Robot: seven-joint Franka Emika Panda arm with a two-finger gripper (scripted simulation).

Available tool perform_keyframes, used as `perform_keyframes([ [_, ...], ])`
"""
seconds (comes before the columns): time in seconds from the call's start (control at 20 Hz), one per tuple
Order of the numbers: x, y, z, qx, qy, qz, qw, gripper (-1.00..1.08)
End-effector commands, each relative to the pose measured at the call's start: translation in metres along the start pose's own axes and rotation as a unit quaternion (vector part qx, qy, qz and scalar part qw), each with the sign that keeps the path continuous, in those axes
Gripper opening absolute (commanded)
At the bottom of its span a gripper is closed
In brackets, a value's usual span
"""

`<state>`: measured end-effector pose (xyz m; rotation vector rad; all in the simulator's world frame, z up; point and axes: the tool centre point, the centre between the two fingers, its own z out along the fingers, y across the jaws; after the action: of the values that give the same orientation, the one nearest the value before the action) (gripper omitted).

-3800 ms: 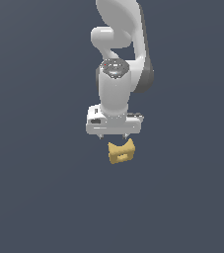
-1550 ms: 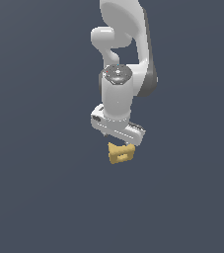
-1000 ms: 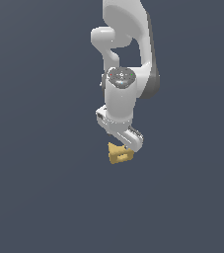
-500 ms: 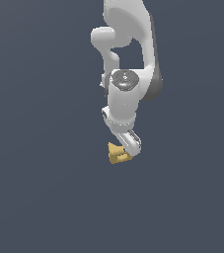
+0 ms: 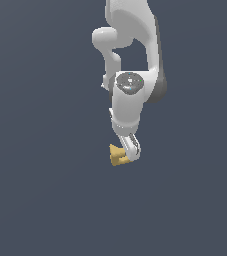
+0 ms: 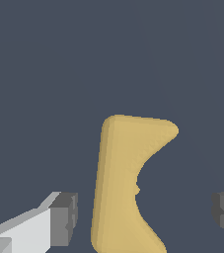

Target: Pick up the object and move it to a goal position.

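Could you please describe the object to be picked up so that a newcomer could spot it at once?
Follow the white arm down to its tip. The small mustard-yellow block sits there, between the open jaws in the wrist view. It is the only coloured thing, with a notched edge.

Exterior view: camera off the arm, set back, looking down from above the wrist, taking in the Panda arm (image 5: 132,60) from upper links down to the gripper (image 5: 130,150), all against a plain dark grey backdrop. Wrist view: mounted on the wrist, looking along the fingers (image 6: 64,217) from very near; both dark pads enter at opposite edges of the frame. Shared region: the finger ends and the mustard-yellow notched piece (image 6: 123,183) between them, small in the exterior view (image 5: 117,156), filling the lower middle of the wrist view
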<state>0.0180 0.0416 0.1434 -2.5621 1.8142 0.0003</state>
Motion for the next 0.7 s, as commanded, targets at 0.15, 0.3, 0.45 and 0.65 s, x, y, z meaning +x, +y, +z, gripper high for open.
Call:
perform_keyframes([
  [0.15,-0.0019,-0.0011,0.0013,-0.001,0.001,0.036,0.9993,1.0],
  [0.3,-0.0025,-0.0014,0.0017,-0.001,0.001,0.047,0.9989,1.0],
  [0.45,-0.0027,-0.0015,0.0019,-0.001,0.001,0.052,0.9987,1.0],
  [0.65,-0.0028,-0.0015,0.0035,-0.001,0.001,0.05,0.9987,1.0],
])
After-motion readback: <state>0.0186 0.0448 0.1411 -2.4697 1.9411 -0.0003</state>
